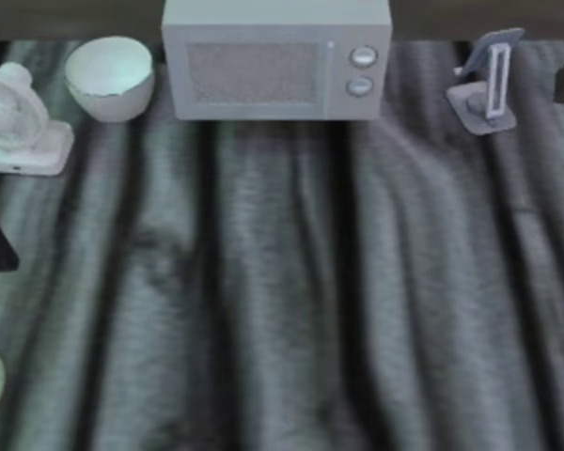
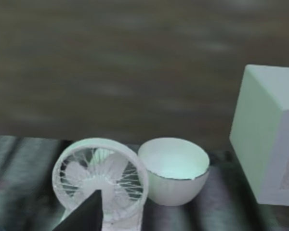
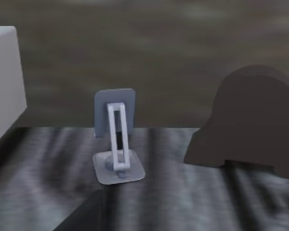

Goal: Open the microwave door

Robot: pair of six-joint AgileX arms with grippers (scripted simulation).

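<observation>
Here, the microwave (image 1: 276,58) is set at the table's far edge, its door (image 1: 254,71) shut flat. A bowl (image 1: 110,77) and a fan (image 1: 14,122) are placed to its left, a stand (image 1: 489,85) to its right. How far either claw is opened cannot be told.

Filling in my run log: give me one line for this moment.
stage: before contact | microwave door: shut | microwave: far edge, centre | left gripper: near fan, bowl | right gripper: near phone stand
</observation>
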